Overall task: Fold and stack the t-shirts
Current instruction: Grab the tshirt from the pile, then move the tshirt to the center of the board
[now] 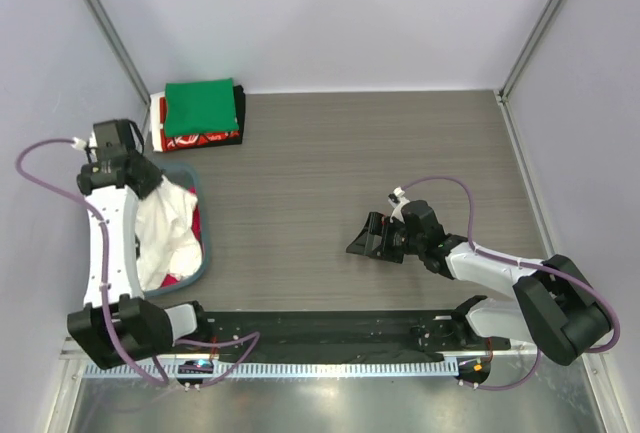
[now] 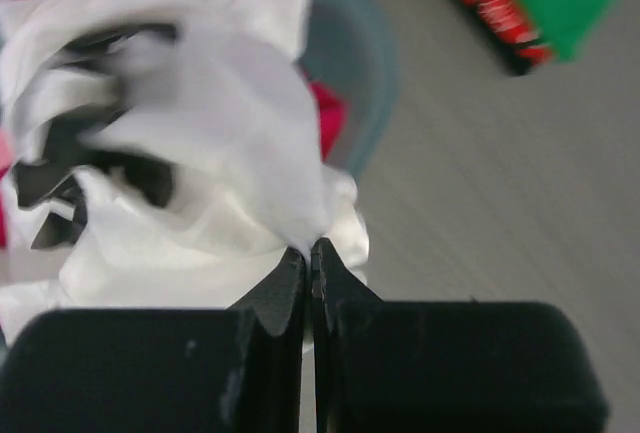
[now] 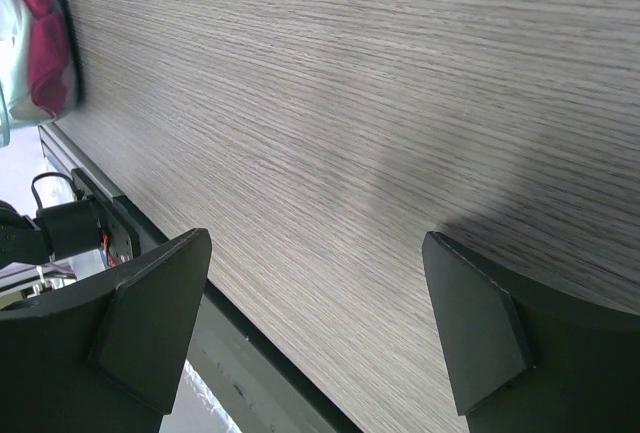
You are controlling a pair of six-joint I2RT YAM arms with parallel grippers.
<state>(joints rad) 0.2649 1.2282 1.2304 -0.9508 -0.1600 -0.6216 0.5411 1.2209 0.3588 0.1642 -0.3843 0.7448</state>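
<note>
A white t-shirt [image 1: 168, 228] hangs crumpled over the grey-blue tub [image 1: 205, 253] at the left, with red/pink cloth [image 1: 196, 221] under it. My left gripper [image 1: 165, 185] is shut on a pinch of the white t-shirt [image 2: 230, 143], seen between the fingertips in the left wrist view [image 2: 311, 249]. A folded stack lies at the back left: a green t-shirt [image 1: 200, 106] on top, black and red-and-white ones [image 1: 200, 139] below. My right gripper [image 1: 362, 239] is open and empty, low over the bare table in the middle right; its fingers [image 3: 475, 328] frame only wood.
The wood-grain table [image 1: 340, 153] is walled by pale panels at the back and sides. A black rail [image 1: 330, 338] runs along the near edge by the arm bases. The tub's rim [image 2: 375, 63] and the folded stack [image 2: 520, 3] show in the left wrist view.
</note>
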